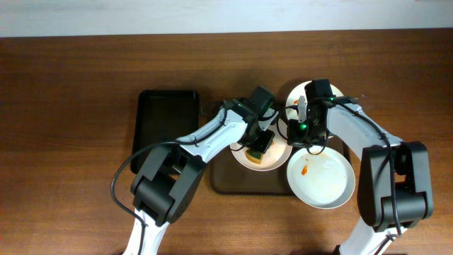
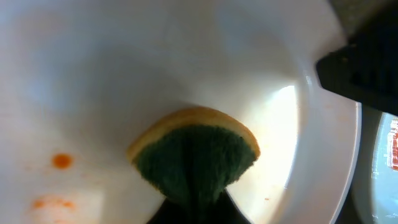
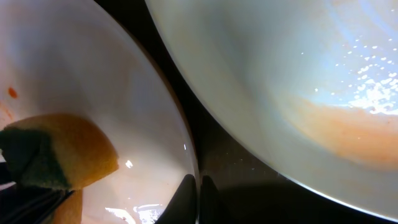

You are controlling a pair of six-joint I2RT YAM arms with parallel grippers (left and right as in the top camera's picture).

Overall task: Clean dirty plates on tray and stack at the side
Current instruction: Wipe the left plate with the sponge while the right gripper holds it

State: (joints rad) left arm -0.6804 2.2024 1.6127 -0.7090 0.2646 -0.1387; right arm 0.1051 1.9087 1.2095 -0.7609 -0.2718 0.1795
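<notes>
The brown tray (image 1: 241, 180) lies on the wooden counter (image 1: 71, 106) at the centre-right of the overhead frame, and all three plates sit over it: the centre plate (image 1: 277, 157) near the frame's middle, the lower plate (image 1: 325, 180) to its lower right, overhanging the tray's right end, and the upper plate (image 1: 338, 93) above it, largely covered by the right arm. The left gripper (image 1: 256, 150) is down in the centre plate, its jaws pinched on a sponge (image 1: 255, 159). In the left wrist view the sponge (image 2: 196, 155) shows a dark green scouring face with a yellow edge, pressed onto the white plate surface. A few orange-red spots (image 2: 61, 160) lie on that surface at the lower left of that frame. The right gripper (image 1: 303, 136) sits at the right edge of the centre plate, between it and the upper plate. In the right wrist view its jaws (image 3: 198, 190) stand narrow, one tip on each side of the centre plate's rim, gripping it. The same view shows another plate (image 3: 298, 74) just beside that rim, with a pale orange film across its surface; which of the other two it is I cannot tell. The lower plate carries an orange-red smear (image 1: 304, 170) near its left side. A smaller black tray (image 1: 168, 124) lies left of the brown one
</notes>
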